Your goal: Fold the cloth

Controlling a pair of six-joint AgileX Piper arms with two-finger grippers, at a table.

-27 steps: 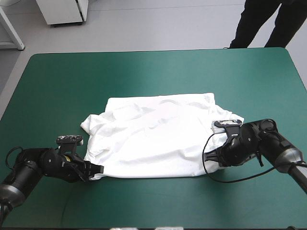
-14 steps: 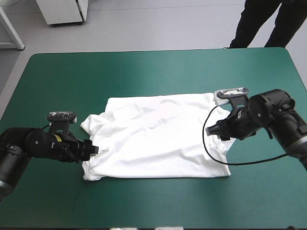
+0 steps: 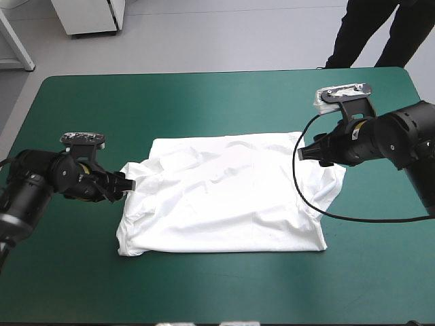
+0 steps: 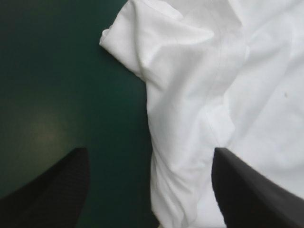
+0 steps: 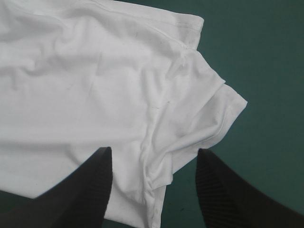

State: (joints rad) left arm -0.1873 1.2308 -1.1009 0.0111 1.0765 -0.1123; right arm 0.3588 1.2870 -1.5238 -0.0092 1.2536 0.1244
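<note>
White T-shirt (image 3: 224,197) spread nearly flat on the middle of the table, slightly nearer the near edge, lightly wrinkled. Its left sleeve (image 3: 132,173) is bunched and folded in on itself; its right sleeve (image 3: 331,180) lies out to the side with soft creases. The hem side, toward the near edge, runs fairly straight.

The teal-green cover (image 3: 204,102) surrounds the garment on every side, with a wide bare band toward the far edge. Beyond that edge: grey floor (image 3: 224,34) and the lower part of a white cabinet (image 3: 88,15).

Left gripper (image 3: 126,185), at the shirt's left edge just beside the bunched sleeve. In the left wrist view its black fingers stand wide apart, one over the bare cover and the other over cloth, the shirt's side edge running between them. Nothing is gripped; no finger touches the fabric.

Right gripper (image 3: 309,153), at the shirt's right side beside the other sleeve. In the right wrist view its fingers are likewise spread, with the creased seam where sleeve meets body lying between them. No cloth is pinched. The fingers are clear of the fabric.
</note>
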